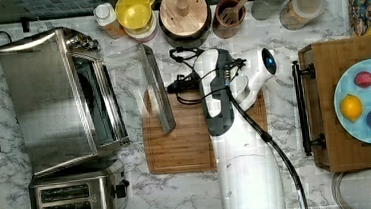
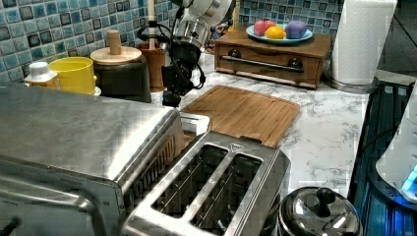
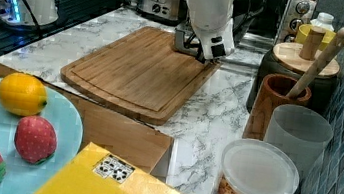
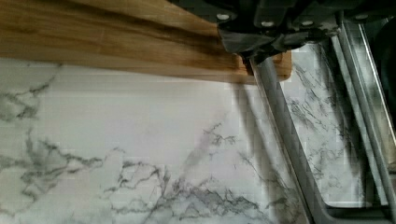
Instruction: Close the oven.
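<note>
while the oven [image 1: 48, 100] sits at the top view's left on the marble desk [image 1: 274, 42], its glass door [image 1: 137, 88] hangs fully open, lying flat with its long handle bar [image 1: 158, 89] reaching over the near edge of the wooden cutting board [image 1: 181, 145]. the white robot arm [image 1: 249, 179] stretches over that board toward the door. in the left view the claw [image 2: 172, 98] hangs low just beside the door's handle end, and in the wrist view the handle bar runs right up under the dark claw body [image 4: 280, 28]; whether it is touching or clasping the bar cannot be told, nor how wide its fingers stand. a two-slot toaster [image 1: 75, 198] stands just beside the oven, at the top view's lower left. behind the board along the tiled wall stand a yellow cup [image 1: 135, 10], a dark pot with a wooden lid [image 1: 184, 14] and a wooden utensil holder [image 1: 229, 16]. at the top view's right, a wooden drawer box [image 1: 326, 138] carries a blue plate [image 1: 347, 84] of toy fruit.
</note>
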### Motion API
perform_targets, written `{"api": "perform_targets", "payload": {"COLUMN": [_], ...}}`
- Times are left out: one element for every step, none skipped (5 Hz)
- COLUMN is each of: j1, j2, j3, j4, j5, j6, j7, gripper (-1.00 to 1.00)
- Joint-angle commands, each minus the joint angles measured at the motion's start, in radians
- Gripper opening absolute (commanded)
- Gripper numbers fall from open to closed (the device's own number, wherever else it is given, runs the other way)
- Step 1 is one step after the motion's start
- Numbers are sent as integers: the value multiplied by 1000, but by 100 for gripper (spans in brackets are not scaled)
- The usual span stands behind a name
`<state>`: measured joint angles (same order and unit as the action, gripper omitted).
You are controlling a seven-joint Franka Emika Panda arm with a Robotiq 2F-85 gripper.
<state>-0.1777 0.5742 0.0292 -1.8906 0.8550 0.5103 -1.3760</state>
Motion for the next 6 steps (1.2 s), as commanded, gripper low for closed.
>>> {"api": "perform_targets", "payload": {"j1": [8,32,38,26,8,16], "j2": [-64,-53,-28,-7,-15,-23], "j3": [81,87,99,120,140,162], "j4": [138,157,189,205,194,176], "j5": [-15,-49,-107,-120,-95,-97], "j6": [-121,-133,-149,-147,-157,-142], "j7": [-107,-158,-154,-169,-182,-180], "gripper": [-100,-100,-100,-100,-100,-100]}}
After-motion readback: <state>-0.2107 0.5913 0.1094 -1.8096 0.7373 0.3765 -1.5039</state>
